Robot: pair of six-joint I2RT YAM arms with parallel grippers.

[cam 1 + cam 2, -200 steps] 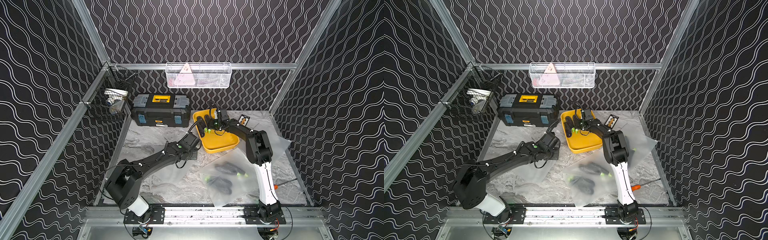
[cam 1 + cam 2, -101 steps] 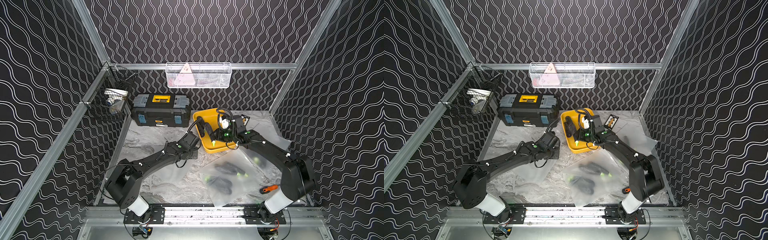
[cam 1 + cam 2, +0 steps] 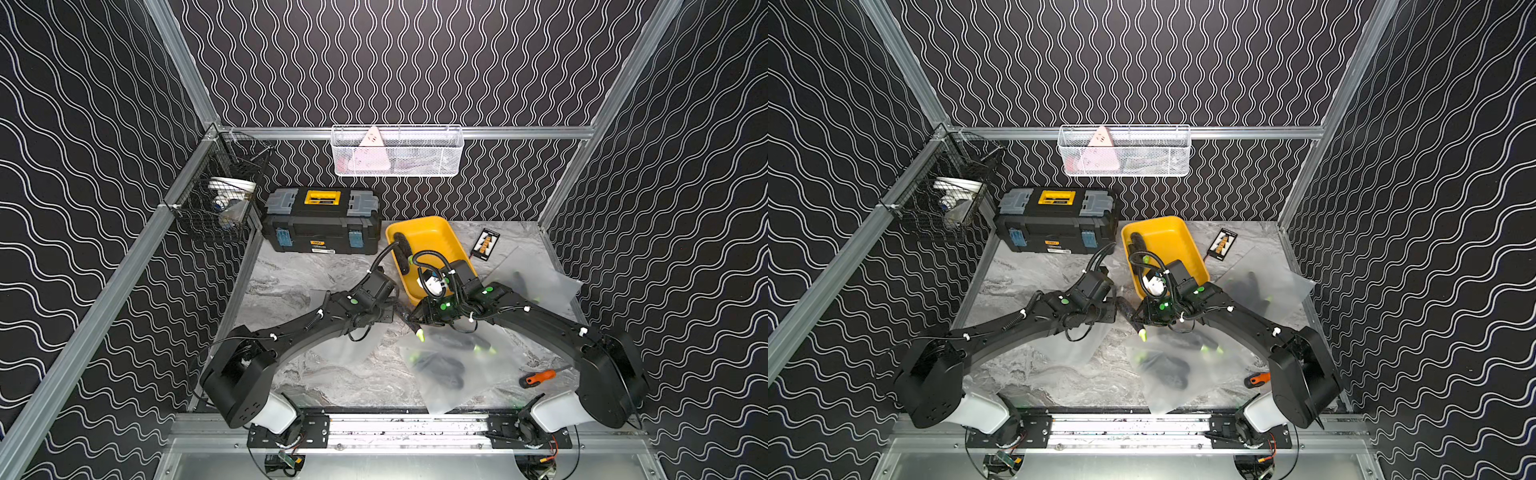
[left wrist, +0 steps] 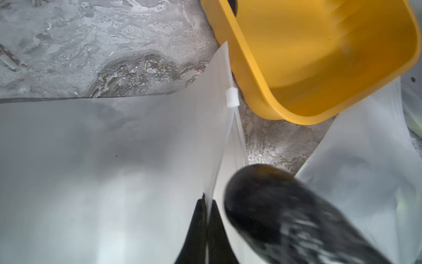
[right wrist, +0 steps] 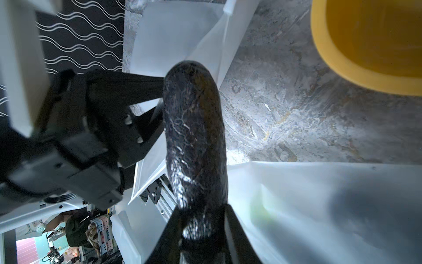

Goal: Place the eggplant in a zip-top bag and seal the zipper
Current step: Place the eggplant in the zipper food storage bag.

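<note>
So far: eggplant picked up and carried over to the bag; about halfway, by the look of it.
Left hand (image 4: 207, 202): shut tight on the top edge of the zip-top bag (image 4: 114, 160), holding the mouth up off the desk (image 4: 91, 45).
Right hand (image 5: 203, 212): closed around the stem end of the eggplant (image 5: 194, 118), round end pointing at the bag.
Eggplant spot: up in the air between the two hands, round tip right at the bag mouth; hard to tell if any of it is inside yet.
Zipper: open past the little white slider (image 4: 232, 97), lips apart near the left hand.
Yellow tub (image 4: 262, 91): just beside the bag, with a spare eggplant (image 3: 402, 251) lying in it in a top view.
Other bags (image 3: 449, 365): flat on the desk near the right arm, dark shapes inside; sealed or not, cannot tell.
Left to do: push the eggplant all the way in, let go, then slide the zipper shut from end to end.
Watch out for: thin, floppy bag, likely to fold if pushed hard.
</note>
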